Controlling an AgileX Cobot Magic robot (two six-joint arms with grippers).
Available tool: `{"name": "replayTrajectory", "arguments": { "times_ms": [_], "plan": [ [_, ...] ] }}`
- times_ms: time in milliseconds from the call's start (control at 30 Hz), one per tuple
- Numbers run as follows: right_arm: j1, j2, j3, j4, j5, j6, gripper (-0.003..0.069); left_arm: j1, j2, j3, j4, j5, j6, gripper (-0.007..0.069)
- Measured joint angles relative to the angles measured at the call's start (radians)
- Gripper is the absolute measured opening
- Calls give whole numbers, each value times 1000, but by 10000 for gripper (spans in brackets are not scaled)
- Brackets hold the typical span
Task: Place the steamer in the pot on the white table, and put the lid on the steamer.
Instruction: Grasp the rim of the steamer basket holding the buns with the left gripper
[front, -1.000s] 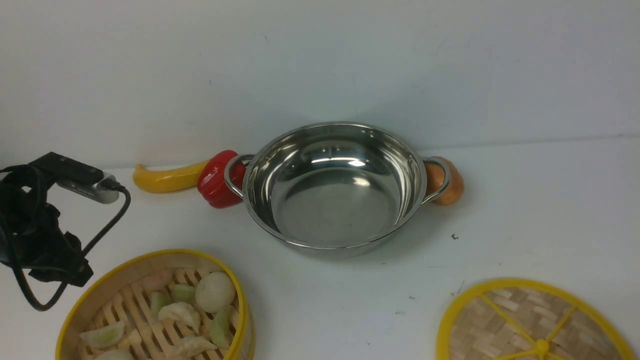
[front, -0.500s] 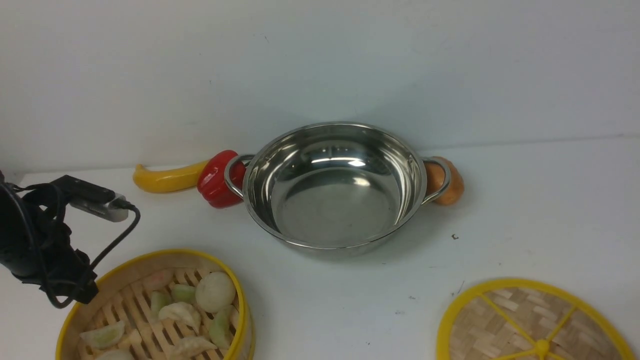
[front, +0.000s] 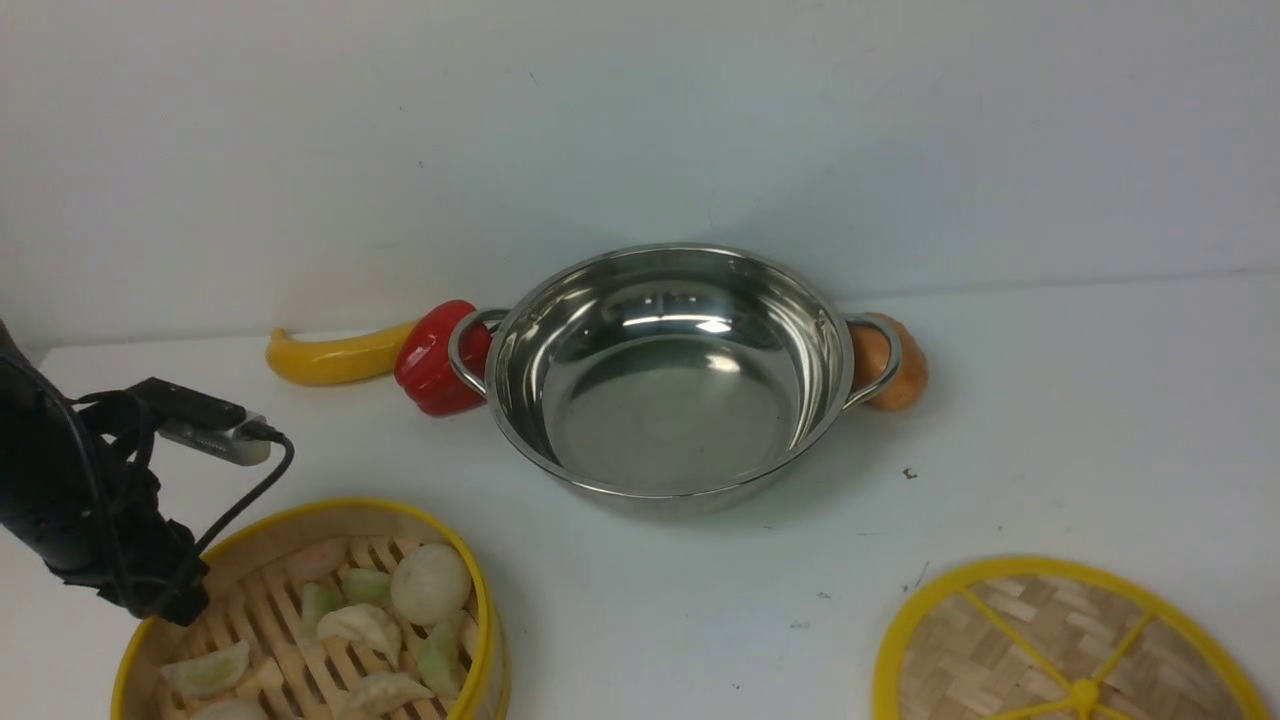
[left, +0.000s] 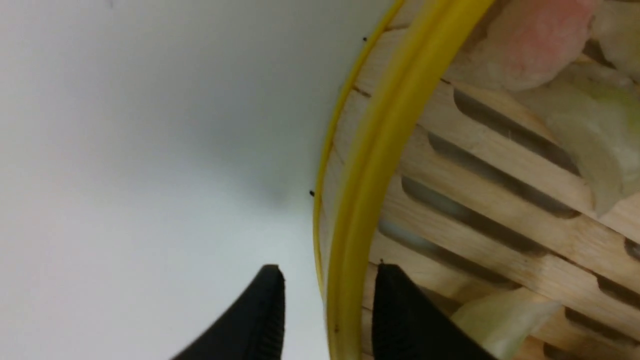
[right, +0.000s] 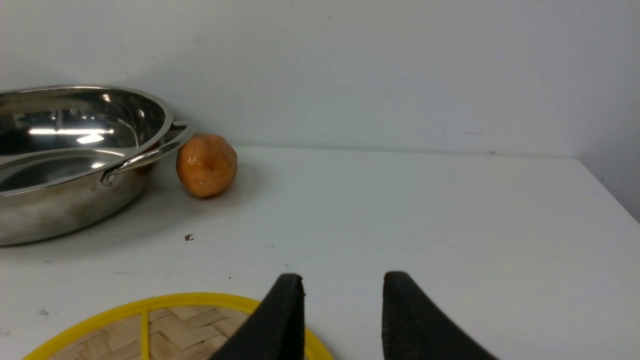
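"Left wrist view: how are the fingers (left: 260, 320) of the left gripper (left: 331, 270) set?"

"They are held apart, and nothing is clamped. The yellow rim of the steamer (left: 385, 135) is straddled. One finger is placed outside the wall, over the white table (left: 125, 175). The other is placed inside, above the slatted floor. A gap is seen between the outer finger and the rim. Whether the inner finger touches the wall cannot be told."

"What is found past the inner finger?"

"Pale dumplings (left: 505, 320) are spread on the slats, one just beside that fingertip. The steamer is seated on the table, apart from the pot and not in it."

"And the right gripper (right: 343, 275), in the right wrist view?"

"Its fingers (right: 285, 325) are likewise parted, and nothing is held. The lid (right: 165, 330) is laid flat on the table below them, and its yellow edge is crossed by one finger. The lid is not touched."

"Farther out?"

"Well beyond the fingertips the pot (right: 60, 200) is seen, empty. A round orange item (right: 206, 165) is set just beside one handle. In the front view a red pepper (front: 432, 360) is seen against the other handle, and a long yellow item (front: 335, 360) is placed just beside the pepper."
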Motion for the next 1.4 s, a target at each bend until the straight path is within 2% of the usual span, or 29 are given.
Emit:
{"name": "replayTrajectory", "arguments": {
  "times_ms": [600, 733, 767, 800, 833, 933, 1067, 1200, 1400],
  "plan": [
    [0, 0, 0, 0, 0, 0, 243, 0, 46, 0, -4, -33, -2, 232],
    [0, 0, 0, 0, 0, 0, 243, 0, 46, 0, -12, -31, -9, 141],
    [0, 0, 0, 0, 0, 0, 243, 0, 46, 0, -12, -31, -21, 80],
    [0, 0, 0, 0, 0, 0, 243, 0, 46, 0, -12, -31, -23, 72],
    [0, 0, 0, 0, 0, 0, 243, 0, 46, 0, -6, -39, -32, 32],
    [0, 0, 0, 0, 0, 0, 243, 0, 47, -11, 10, -34, -29, 29],
    [0, 0, 0, 0, 0, 0, 243, 0, 47, -75, -11, 8, -27, 31],
    [0, 0, 0, 0, 0, 0, 243, 0, 47, -193, -104, 109, -30, 31],
    [0, 0, 0, 0, 0, 0, 243, -10, 44, -314, -124, 215, -129, 31]
  ]
}}
